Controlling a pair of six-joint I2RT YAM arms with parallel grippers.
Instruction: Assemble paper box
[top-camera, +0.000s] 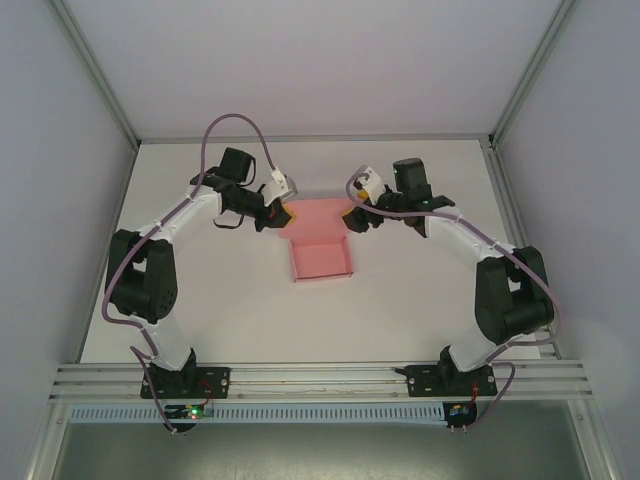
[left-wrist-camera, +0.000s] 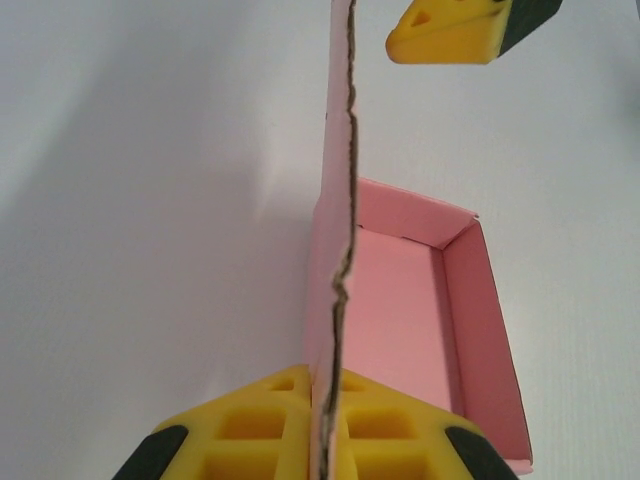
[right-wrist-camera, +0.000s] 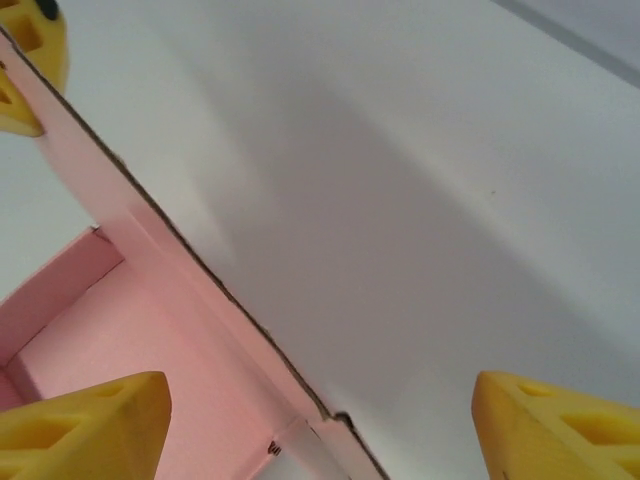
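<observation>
The pink paper box (top-camera: 320, 258) lies mid-table as an open tray with raised walls, its lid flap (top-camera: 315, 215) reaching toward the far side. My left gripper (top-camera: 272, 216) is shut on the left end of that lid flap (left-wrist-camera: 335, 250), whose rough edge runs up between the yellow fingers (left-wrist-camera: 250, 440). The tray's inside (left-wrist-camera: 400, 320) lies to the right of the flap. My right gripper (top-camera: 352, 217) stands open at the flap's right end; its yellow fingers (right-wrist-camera: 85, 430) straddle the flap's edge (right-wrist-camera: 200, 270) without touching it. The left gripper's fingers (right-wrist-camera: 25, 60) show at the flap's far end.
The white table (top-camera: 400, 300) is bounded by grey walls and an aluminium frame (top-camera: 320, 375) at the near edge, where both arm bases are bolted. Purple cables loop over each arm.
</observation>
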